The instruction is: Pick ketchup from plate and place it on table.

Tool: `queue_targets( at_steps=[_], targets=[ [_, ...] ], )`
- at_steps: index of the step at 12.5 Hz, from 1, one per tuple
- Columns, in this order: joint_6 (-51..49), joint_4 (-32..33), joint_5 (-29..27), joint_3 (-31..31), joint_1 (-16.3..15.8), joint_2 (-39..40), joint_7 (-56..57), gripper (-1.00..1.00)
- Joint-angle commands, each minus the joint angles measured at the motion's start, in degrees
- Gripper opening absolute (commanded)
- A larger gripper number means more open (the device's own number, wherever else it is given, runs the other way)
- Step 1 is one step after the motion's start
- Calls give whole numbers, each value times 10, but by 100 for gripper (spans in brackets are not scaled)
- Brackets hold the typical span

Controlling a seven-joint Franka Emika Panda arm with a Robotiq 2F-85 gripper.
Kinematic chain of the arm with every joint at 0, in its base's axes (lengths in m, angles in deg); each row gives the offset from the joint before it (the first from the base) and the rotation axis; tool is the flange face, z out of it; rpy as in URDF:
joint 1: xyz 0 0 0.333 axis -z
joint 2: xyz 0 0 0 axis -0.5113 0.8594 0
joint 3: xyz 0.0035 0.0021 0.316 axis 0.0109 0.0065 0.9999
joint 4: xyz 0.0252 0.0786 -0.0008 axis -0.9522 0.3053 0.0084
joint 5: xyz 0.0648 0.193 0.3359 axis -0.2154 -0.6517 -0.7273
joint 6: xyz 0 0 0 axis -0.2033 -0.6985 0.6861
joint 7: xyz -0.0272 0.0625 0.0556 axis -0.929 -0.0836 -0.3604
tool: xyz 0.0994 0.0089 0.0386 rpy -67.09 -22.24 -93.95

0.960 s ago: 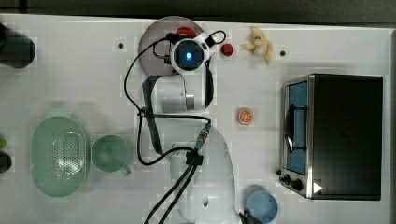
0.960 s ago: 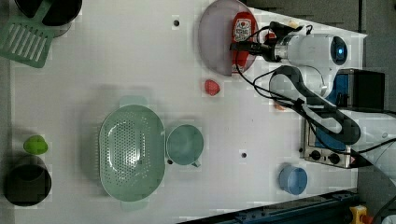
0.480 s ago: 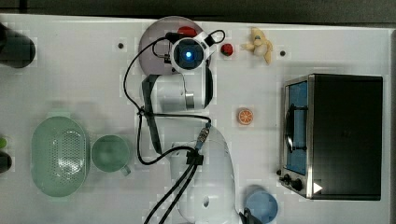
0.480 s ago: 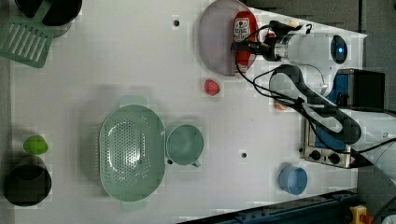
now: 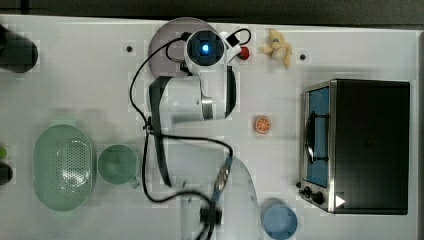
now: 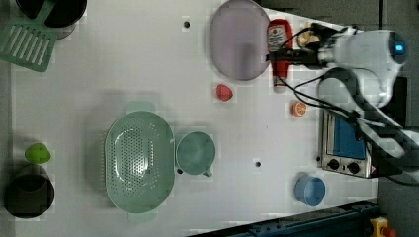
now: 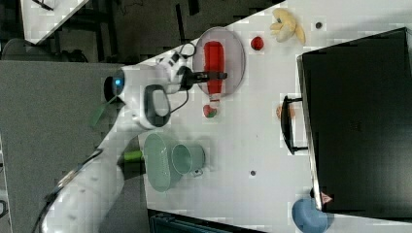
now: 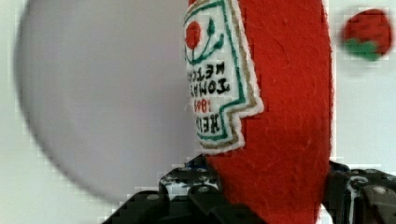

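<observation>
The ketchup [image 8: 275,116] is a soft red bottle with a white and green label. My gripper [image 8: 271,186] is shut on its lower body, one black finger on each side. In the left view the ketchup [image 6: 279,54] lies just past the right rim of the lilac plate [image 6: 237,44], with the gripper [image 6: 280,57] across it. In the right view the ketchup [image 7: 214,63] overlaps the plate [image 7: 234,53]. In the top view the wrist covers the bottle, and part of the plate [image 5: 165,45] shows on the white table [image 5: 75,90].
A strawberry piece [image 5: 244,53] and a yellow plush [image 5: 277,47] lie near the plate. An orange slice [image 5: 262,124] sits beside the toaster oven [image 5: 360,145]. The green basket [image 5: 64,166], green cup [image 5: 117,164] and blue cup [image 5: 279,220] stand farther off.
The fingers have shut on the ketchup. In the left view the bottle and the gripper have shifted from the plate's right edge to just beyond it.
</observation>
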State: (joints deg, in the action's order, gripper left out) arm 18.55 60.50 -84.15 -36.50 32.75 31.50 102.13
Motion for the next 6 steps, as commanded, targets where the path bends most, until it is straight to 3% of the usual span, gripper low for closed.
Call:
queue_targets(
  at_steps=[1, 6],
  targets=[
    [-33, 20, 1, 5, 9, -119, 4, 23],
    [-101, 133, 0, -2, 20, -241, -3, 23]
  ],
)
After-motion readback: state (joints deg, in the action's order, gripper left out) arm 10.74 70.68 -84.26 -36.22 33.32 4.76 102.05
